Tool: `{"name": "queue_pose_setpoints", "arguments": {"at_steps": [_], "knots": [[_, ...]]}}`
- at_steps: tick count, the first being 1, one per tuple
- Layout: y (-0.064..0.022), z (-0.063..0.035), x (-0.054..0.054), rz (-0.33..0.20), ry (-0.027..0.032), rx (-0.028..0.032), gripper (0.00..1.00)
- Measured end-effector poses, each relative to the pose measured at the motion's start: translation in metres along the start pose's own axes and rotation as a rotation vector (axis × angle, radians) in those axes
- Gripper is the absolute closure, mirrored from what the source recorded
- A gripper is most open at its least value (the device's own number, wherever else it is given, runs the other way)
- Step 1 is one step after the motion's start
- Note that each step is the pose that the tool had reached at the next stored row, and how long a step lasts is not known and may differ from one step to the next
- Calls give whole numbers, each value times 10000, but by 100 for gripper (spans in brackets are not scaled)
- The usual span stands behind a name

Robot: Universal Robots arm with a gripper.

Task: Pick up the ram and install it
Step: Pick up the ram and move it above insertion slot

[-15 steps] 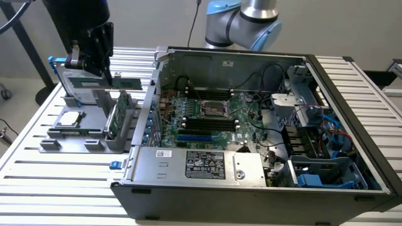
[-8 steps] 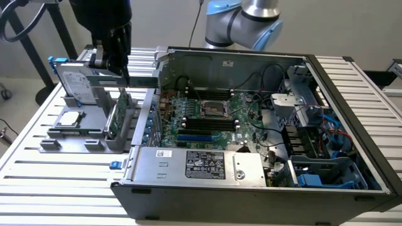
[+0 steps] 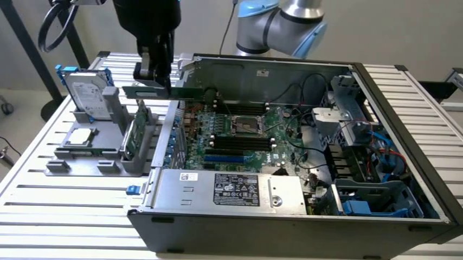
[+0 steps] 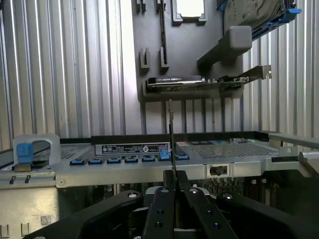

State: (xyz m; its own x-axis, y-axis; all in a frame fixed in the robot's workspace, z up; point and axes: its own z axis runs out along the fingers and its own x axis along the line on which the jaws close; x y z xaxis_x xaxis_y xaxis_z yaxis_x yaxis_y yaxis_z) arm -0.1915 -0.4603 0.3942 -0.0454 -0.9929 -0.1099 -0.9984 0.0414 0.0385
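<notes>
Closest to the wrist camera, the gripper (image 4: 172, 175) is pinched almost fully closed on the ram (image 4: 172, 129). The ram is seen edge-on as a thin line, its lower end hidden between the fingers (image 4: 159, 204). In the exterior view it hangs level over the computer case (image 3: 289, 233) wall on the exterior view's left, near the grey fixture tray (image 3: 72, 168). The frame's top cuts off the arm.

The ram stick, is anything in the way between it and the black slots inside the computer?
Nothing visible is. The gripper holds the ram in the air over the open case's wall at the exterior view's left, and the black slots on the motherboard lie uncovered.
</notes>
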Motion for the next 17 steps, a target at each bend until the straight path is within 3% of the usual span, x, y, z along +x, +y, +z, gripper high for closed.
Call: {"name": "queue_pose_setpoints", "arguments": {"at_steps": [3,9,10,17], "knots": [[-133,-5,-6,-26,-26,-6,86],[-393,-7,-17,-99,-23,-23,86],[-483,-5,-21,-107,-23,-27,86],[-803,18,-32,-125,-20,-49,86]]}}
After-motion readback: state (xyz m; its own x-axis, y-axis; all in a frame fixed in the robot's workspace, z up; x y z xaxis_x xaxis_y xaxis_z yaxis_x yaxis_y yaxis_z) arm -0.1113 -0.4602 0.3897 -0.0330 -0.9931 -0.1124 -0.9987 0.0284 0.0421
